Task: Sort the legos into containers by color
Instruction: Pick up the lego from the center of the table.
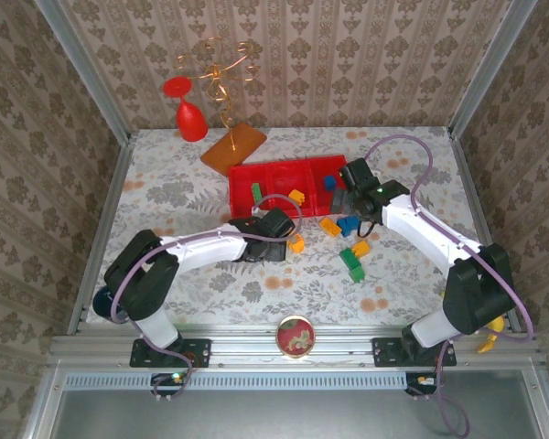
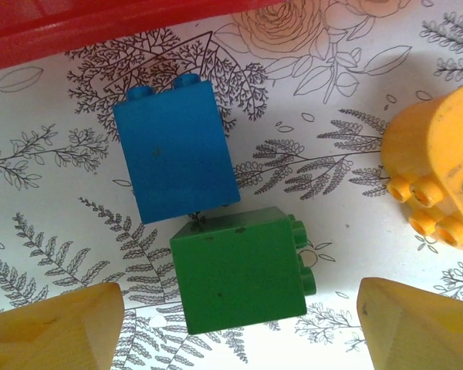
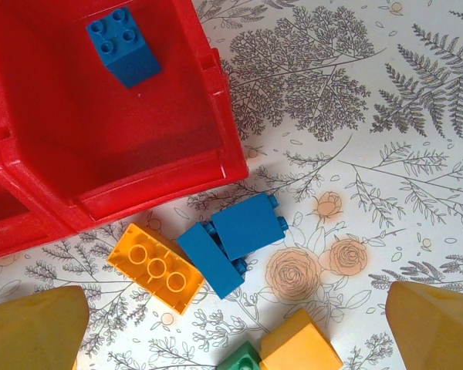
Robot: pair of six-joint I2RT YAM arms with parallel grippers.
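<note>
Left claw [image 2: 235, 327] is low over the floral-patterned bench [image 1: 192, 274], jaws apart. Its yellow fingers [image 2: 54, 331] sit either side of a green square plastic brick [image 2: 239, 270], touching nothing. The brick lies on its side, studs toward a rounded orange-yellow plastic piece [image 2: 440, 177] nearby. A taller blue plastic brick [image 2: 177, 150] sits between the green one and the shallow bright red plastic tray [image 2: 100, 31], touching the green one, so a pinch here could well nudge it.

The tray sits toward the bench's far edge, about mid-width, and each compartment already holds a colour. There's a green brick in the left-end compartment [image 1: 256, 192], an orange-yellow brick in the middle one [image 1: 297, 195] and a small blue square brick [image 3: 122, 46], studs up, at the right end. The green compartment is on this arm's side, which I'd guess is why the left claw lines up on green.

Right claw [image 3: 235, 324] is spread wide and empty, hovering at the tray's right-end near corner. Just outside that wall two blue bricks [image 3: 251, 223] lean on each other, with a flat orange-yellow upside-down brick [image 3: 154, 266] touching them. That puts blue work right beside the blue compartment, a sensible pairing.

Writing? No brand, label or lettering can be read on bricks or tray.
</note>
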